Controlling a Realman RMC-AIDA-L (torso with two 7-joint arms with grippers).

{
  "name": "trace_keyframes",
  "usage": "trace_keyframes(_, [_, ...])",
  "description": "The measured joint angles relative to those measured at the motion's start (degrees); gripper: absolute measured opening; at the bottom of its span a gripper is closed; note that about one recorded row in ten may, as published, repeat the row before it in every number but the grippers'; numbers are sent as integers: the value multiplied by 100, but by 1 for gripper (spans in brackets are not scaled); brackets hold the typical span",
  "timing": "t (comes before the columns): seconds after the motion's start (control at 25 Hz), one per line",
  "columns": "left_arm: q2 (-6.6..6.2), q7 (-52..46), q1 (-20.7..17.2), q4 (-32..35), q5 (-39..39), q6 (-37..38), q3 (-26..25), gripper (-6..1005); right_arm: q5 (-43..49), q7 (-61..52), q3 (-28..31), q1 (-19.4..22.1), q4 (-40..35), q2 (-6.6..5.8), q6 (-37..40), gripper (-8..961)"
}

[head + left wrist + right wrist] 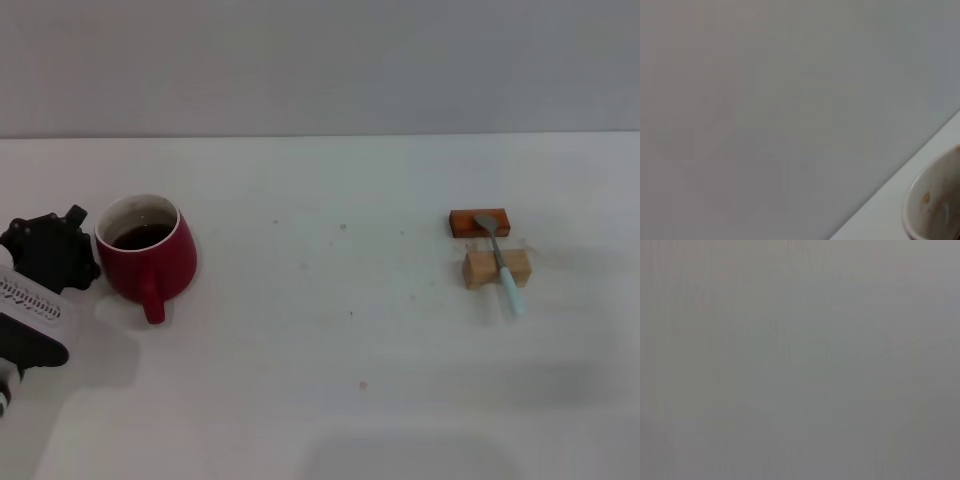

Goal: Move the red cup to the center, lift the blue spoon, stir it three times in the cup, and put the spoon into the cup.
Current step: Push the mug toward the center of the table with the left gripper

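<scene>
The left gripper (62,255) stands just beside the dark red ceramic cup (146,256); I cannot tell its jaws' state.

Dark red rounded ceramic mug (147,251), white inside; pale-blue-handled grey metal spoon (501,263) across reddish-brown (480,222) and tan wooden blocks (495,268).

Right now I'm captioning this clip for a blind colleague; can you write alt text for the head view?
A red cup of dark liquid stands upright at the left of a white table, handle toward the camera, with the left gripper close beside it. Far right, a blue spoon lies across two small blocks, one orange-brown, one pale wood.
</scene>
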State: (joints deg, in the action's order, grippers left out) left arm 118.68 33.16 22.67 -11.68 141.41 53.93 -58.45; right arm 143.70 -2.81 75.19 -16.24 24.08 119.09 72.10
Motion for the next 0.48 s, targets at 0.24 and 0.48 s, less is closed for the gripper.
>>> trace_keyframes(0.24, [10, 29, 1, -96, -4, -6, 286, 1, 0, 0, 4, -3, 0, 0, 7, 783])
trace_keyframes(0.48, [16, 32, -18, -260, 4, -50, 607, 2, 0, 0, 5, 2, 0, 0, 13, 782])
